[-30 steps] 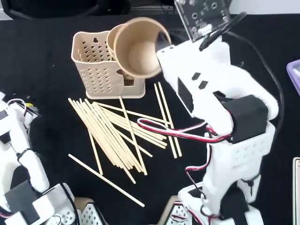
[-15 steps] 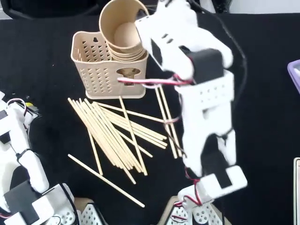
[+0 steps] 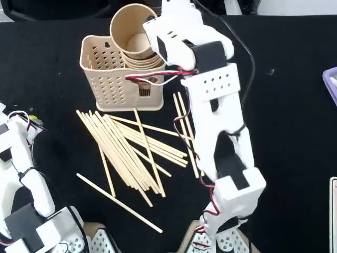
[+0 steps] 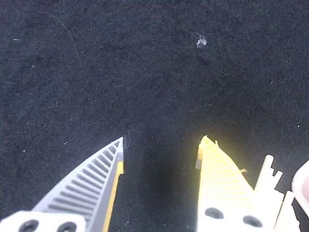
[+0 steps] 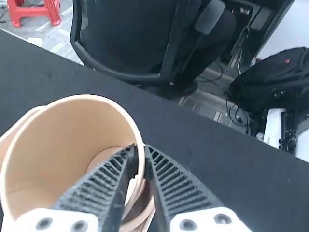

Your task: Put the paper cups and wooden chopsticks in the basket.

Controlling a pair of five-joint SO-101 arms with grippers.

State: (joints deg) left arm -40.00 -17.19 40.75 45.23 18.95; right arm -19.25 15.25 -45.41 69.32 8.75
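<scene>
Right gripper (image 5: 140, 151): clamped on the rim of the top paper cup (image 5: 58, 140), nested in a cup stack (image 3: 145, 62) seated in the basket (image 3: 108, 79). Left gripper (image 4: 161, 142): spread apart, held over black tabletop (image 4: 145, 58). Wooden chopsticks (image 3: 131, 150): scattered on tabletop just beside basket.

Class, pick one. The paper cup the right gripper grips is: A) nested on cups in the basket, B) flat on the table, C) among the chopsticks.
A: the paper cup, rim pinched by the right gripper, sits on other cups inside the basket.
</scene>
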